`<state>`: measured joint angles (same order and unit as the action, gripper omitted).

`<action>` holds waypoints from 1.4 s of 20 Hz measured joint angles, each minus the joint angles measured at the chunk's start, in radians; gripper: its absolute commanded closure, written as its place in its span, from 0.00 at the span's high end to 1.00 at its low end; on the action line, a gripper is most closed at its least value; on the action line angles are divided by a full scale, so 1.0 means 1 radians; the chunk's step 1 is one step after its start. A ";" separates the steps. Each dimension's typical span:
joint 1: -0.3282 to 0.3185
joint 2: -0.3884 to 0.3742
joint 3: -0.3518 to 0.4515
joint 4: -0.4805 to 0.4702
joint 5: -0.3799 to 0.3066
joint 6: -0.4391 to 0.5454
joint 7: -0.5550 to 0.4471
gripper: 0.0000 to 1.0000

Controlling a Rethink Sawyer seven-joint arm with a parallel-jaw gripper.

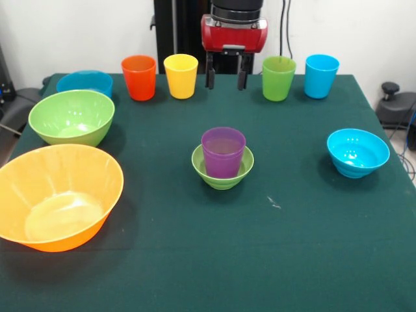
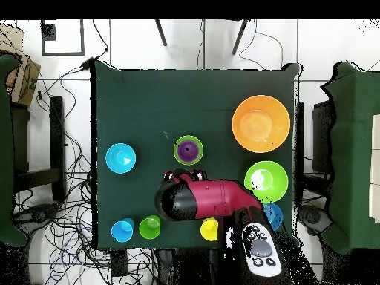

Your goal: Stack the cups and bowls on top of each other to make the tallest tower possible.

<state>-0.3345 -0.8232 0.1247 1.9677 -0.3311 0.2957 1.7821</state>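
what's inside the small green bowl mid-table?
The purple cup stands upright in the small green bowl, open and apparently empty. The bowl's floor beneath the cup is hidden.

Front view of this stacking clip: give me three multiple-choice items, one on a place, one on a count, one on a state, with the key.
1. Where is the purple cup?
A. In the small green bowl
B. In the orange bowl
C. Beside the yellow cup

2. How many cups stand in the far row?
A. Two
B. Four
C. Five

3. How is the gripper?
A. Shut on a cup
B. Open, holding nothing
C. Shut, holding nothing

Key: 1 A, the cup stands upright inside that bowl. 2 B, orange cup, yellow, green cup and light blue cup. 3 B, its fingers hang apart with nothing between.
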 measured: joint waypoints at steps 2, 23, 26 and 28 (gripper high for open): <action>0.000 0.000 0.000 0.000 0.000 0.000 0.000 1.00; -0.032 -0.011 0.004 -0.002 0.000 0.000 0.000 1.00; -0.031 -0.010 0.004 -0.008 0.000 0.000 0.000 1.00; -0.031 -0.010 0.004 -0.015 0.000 0.000 0.000 1.00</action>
<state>-0.3659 -0.8336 0.1285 1.9531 -0.3313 0.2957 1.7821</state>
